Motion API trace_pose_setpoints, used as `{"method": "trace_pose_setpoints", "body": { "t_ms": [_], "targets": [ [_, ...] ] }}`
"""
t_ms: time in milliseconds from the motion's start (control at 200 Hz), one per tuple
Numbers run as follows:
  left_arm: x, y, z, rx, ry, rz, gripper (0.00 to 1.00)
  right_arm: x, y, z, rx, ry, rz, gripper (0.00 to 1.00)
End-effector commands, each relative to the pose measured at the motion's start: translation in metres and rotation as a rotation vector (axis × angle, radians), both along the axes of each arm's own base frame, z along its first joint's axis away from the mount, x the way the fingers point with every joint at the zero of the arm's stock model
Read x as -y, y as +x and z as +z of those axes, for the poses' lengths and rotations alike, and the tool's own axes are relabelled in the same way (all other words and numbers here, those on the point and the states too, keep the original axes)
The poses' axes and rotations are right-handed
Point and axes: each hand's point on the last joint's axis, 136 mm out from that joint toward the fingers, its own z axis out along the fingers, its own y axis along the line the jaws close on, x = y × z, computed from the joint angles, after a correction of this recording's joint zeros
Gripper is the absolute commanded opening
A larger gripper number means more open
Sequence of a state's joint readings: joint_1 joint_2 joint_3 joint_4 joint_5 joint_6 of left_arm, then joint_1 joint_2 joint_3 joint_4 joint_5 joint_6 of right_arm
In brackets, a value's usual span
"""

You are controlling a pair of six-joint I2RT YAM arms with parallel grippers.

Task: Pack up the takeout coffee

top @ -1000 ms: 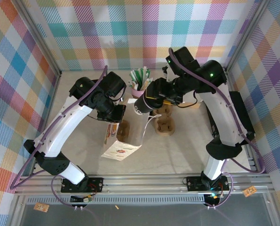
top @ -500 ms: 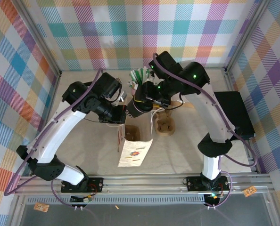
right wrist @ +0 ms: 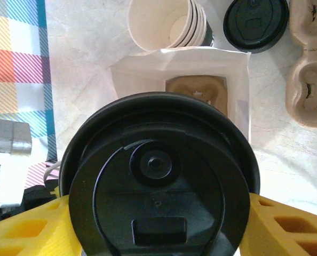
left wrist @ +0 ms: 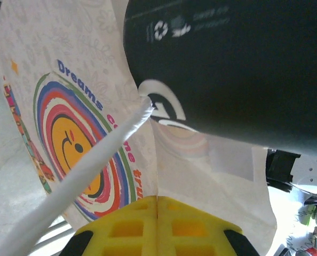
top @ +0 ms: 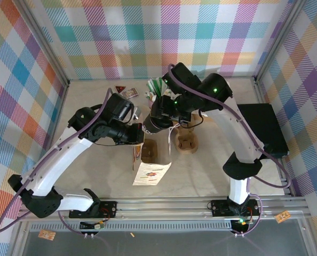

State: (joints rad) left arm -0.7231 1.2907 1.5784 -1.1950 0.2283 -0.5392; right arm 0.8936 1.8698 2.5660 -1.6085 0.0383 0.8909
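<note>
Step in hand: the drop into the bag. The right gripper point(right wrist: 158, 226) is clamped round the takeout coffee point(right wrist: 157, 176), yellow fingers on either side of the cup and the black lid facing the wrist cam. The cup hangs over the open mouth of the paper bag point(right wrist: 142, 72) and isn't inside yet, by my read. The brown carrier insert point(right wrist: 197, 89) sits at the bottom, showing past the lid's far edge. The left gripper point(left wrist: 157, 213) has its pads pressed together on the bag's wall beside the handle cord point(left wrist: 84, 176), which keeps the mouth open. In the top view both grippers meet over the bag, mid-table.

Next: the lid looks off-centre from the insert, so I'd line it up over the well, then go straight down, upright, and release only once it's seated. Left should hold its pinch meanwhile. The lidless cup stack point(right wrist: 169, 24) and spare lids point(right wrist: 256, 24) lie just beyond the bag — steer clear.
</note>
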Motion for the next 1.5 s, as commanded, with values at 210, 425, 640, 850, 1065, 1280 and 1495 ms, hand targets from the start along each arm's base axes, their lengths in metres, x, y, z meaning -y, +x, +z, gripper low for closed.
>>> {"method": "trace_pose_setpoints", "body": {
  "t_ms": [210, 425, 640, 850, 1065, 1280, 1495],
  "targets": [
    [0.002, 0.006, 0.004, 0.046, -0.122, 0.041, 0.00, 0.032, -0.021, -0.038, -0.107, -0.225, 0.006, 0.51],
    [0.002, 0.004, 0.012, 0.064, -0.176, 0.023, 0.00, 0.013, -0.020, -0.042, -0.098, -0.223, 0.040, 0.51],
    [0.005, 0.000, 0.020, 0.079, -0.217, -0.023, 0.00, 0.003, -0.025, -0.047, -0.103, -0.237, 0.045, 0.51],
    [0.000, 0.000, 0.022, 0.100, -0.259, -0.021, 0.00, 0.003, -0.026, -0.065, -0.133, -0.298, 0.044, 0.51],
    [-0.008, 0.005, 0.016, 0.070, -0.325, 0.020, 0.00, 0.002, -0.022, -0.077, -0.105, -0.368, 0.112, 0.52],
    [-0.017, 0.011, 0.012, 0.075, -0.371, 0.061, 0.00, -0.004, -0.017, -0.087, -0.086, -0.410, 0.197, 0.52],
    [-0.028, 0.011, 0.016, 0.124, -0.372, 0.087, 0.00, -0.017, -0.012, -0.099, -0.096, -0.422, 0.236, 0.52]
  ]
}}
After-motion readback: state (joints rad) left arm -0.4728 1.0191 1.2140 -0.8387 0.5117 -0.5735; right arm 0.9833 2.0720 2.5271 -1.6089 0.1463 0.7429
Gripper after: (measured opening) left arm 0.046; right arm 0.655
